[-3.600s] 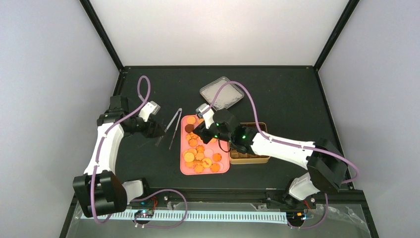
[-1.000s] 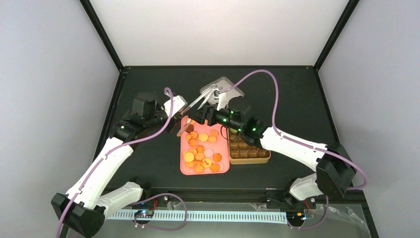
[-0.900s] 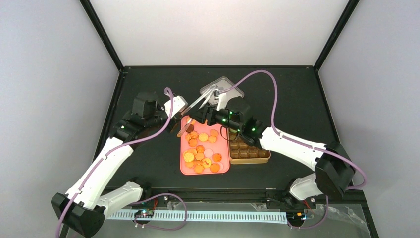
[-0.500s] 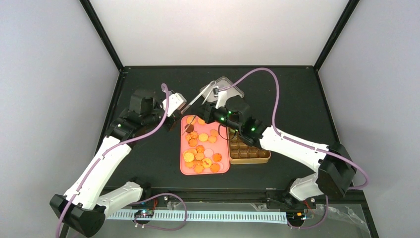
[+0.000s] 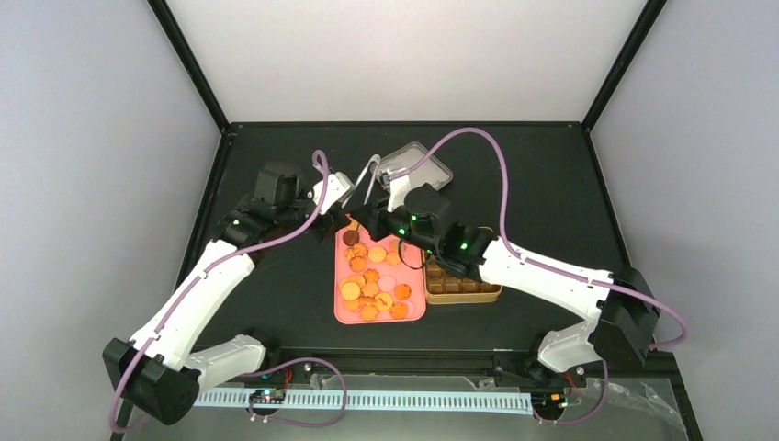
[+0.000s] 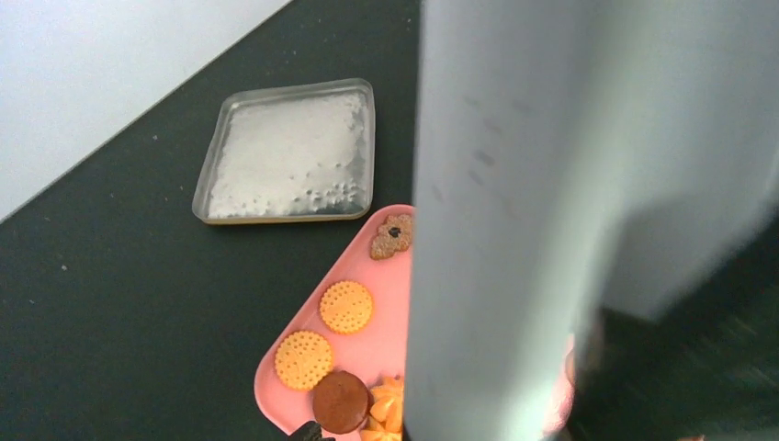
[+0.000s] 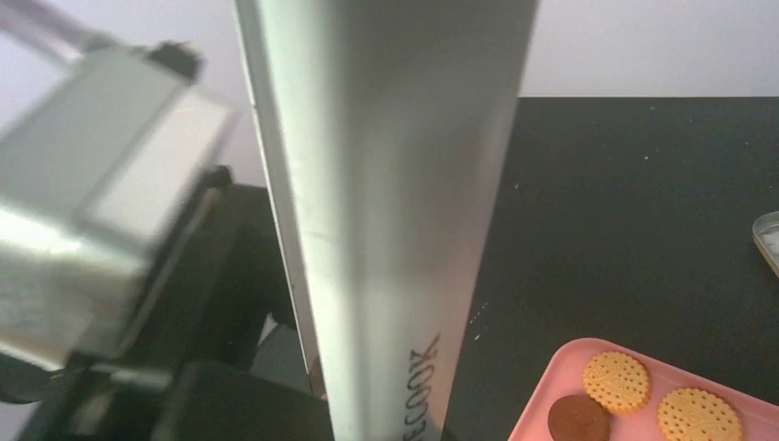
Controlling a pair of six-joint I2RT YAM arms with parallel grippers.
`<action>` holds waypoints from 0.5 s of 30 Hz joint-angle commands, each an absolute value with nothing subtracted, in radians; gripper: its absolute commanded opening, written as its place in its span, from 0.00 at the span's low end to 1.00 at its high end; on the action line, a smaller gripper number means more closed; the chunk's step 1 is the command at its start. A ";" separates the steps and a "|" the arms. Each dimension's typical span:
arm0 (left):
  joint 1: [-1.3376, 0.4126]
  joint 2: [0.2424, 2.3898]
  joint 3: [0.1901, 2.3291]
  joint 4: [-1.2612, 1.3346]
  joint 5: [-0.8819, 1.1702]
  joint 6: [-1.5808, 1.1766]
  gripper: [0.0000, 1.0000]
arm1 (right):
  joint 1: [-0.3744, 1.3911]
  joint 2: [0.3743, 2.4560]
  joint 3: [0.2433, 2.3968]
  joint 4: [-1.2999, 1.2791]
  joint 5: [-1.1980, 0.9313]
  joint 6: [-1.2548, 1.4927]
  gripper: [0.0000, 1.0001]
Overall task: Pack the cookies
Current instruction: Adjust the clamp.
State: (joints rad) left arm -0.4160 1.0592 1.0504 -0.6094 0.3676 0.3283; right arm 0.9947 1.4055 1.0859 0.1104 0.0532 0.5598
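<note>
The cookies, mostly orange-golden with a dark brown one, lie on a pink tray. They also show in the left wrist view and the right wrist view. The metal tongs stand nearly upright above the tray's far left corner. My left gripper and right gripper meet at their lower end, both shut on them. The tongs fill the left wrist view and the right wrist view, hiding the fingers.
A gold box with brown compartments sits against the tray's right side. A clear lid lies behind the tray and also shows in the left wrist view. The left gripper's body shows blurred in the right wrist view.
The left gripper lifted the tongs off the table beside the tray. The right gripper came in and closed on them. Over the last half second the tongs swung from slanted to nearly upright.
</note>
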 commanded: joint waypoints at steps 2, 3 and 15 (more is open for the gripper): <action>-0.423 1.081 1.042 -0.573 0.370 0.313 0.42 | 1.037 1.428 1.157 0.053 0.181 0.506 0.03; -0.423 1.079 1.041 -0.576 0.365 0.318 0.42 | 1.043 1.429 1.161 0.047 0.199 0.504 0.03; -0.423 0.992 0.942 -0.585 0.325 0.304 0.39 | 1.078 1.480 1.242 -0.086 0.423 0.531 0.01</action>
State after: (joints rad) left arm -0.4328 1.0260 0.9760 -0.5892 0.3767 0.3107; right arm 1.0657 1.4815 1.1934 -0.0380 0.3157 0.5236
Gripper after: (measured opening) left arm 0.363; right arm 0.030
